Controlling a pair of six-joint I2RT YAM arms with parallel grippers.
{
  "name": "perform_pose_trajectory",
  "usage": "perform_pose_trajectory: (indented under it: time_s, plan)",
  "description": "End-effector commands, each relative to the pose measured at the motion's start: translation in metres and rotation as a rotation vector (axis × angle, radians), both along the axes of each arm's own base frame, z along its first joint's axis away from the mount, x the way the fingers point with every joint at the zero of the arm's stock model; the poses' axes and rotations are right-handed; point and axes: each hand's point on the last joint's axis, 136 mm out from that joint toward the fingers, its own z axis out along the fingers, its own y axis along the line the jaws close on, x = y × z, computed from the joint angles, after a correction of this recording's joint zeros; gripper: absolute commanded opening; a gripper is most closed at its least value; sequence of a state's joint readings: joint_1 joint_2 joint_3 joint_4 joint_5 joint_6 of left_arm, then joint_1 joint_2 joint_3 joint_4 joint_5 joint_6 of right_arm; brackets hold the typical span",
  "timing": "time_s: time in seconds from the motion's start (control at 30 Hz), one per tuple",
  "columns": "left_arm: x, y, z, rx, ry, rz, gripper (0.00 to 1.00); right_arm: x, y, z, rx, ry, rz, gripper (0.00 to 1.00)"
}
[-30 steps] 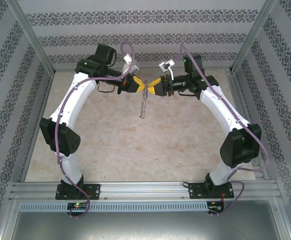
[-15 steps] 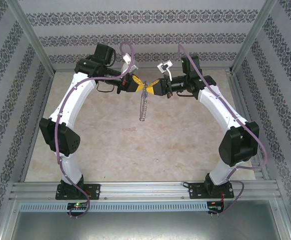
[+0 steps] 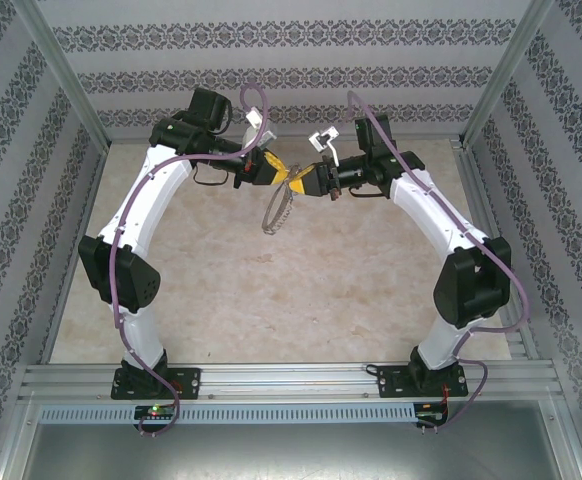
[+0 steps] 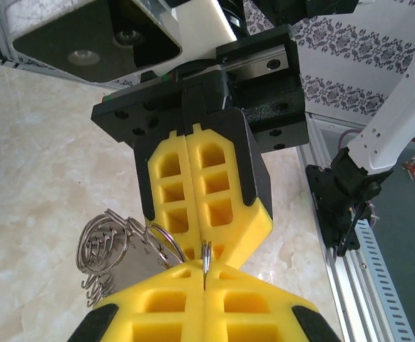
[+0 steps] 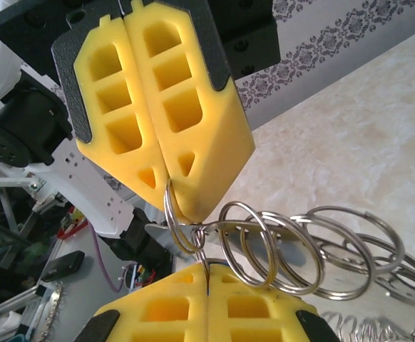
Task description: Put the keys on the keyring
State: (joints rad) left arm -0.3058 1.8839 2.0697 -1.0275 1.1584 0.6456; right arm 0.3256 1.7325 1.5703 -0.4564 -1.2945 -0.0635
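Over table (image 3: 371,290), L hand (image 3: 277,169) & R hand (image 3: 294,180) both clamp keyring (image 3: 276,211).

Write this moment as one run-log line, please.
left hand: shut on keyring | right hand: shut on keyring | hands: tip to tip | keyring: hangs below hands

Left gripper (image 3: 282,170) and right gripper (image 3: 296,176) meet tip to tip above the far middle of the table (image 3: 221,290).
Both clamp the keyring (image 3: 268,220), which hangs below them, slightly left of the meeting point; its lower end seems clear of the tabletop.
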Motion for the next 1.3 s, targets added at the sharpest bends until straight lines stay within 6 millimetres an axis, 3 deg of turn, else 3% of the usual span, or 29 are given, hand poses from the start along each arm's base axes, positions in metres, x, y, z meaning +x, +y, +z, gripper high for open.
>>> perform_pose_trajectory:
  time_s: [0.0, 0.13, 0.3, 0.43, 0.6, 0.8, 1.27]
  plan:
    - [-0.011, -0.001, 0.032, -0.077, -0.078, -0.034, 0.00, -0.013, 0.009, -0.001, 0.012, 0.015, 0.070, 0.00]
    - [-0.012, -0.001, 0.032, -0.079, -0.077, -0.036, 0.00, -0.014, 0.010, -0.001, 0.003, 0.009, 0.071, 0.00]
    - [-0.011, -0.001, 0.030, -0.078, -0.073, -0.035, 0.00, -0.006, -0.002, 0.005, -0.016, -0.028, 0.011, 0.31]
    - [-0.011, -0.001, 0.031, -0.082, -0.074, -0.035, 0.00, -0.004, -0.023, 0.017, -0.012, -0.061, -0.049, 0.35]
    - [-0.011, -0.002, 0.032, -0.084, -0.075, -0.035, 0.00, -0.004, -0.039, 0.036, -0.010, -0.131, -0.126, 0.36]
    - [-0.009, -0.002, 0.033, -0.094, -0.076, -0.029, 0.00, 0.007, -0.025, 0.053, 0.003, -0.210, -0.181, 0.36]
    - [-0.011, -0.002, 0.036, -0.107, -0.073, -0.031, 0.00, 0.019, -0.004, 0.044, 0.013, -0.192, -0.151, 0.36]
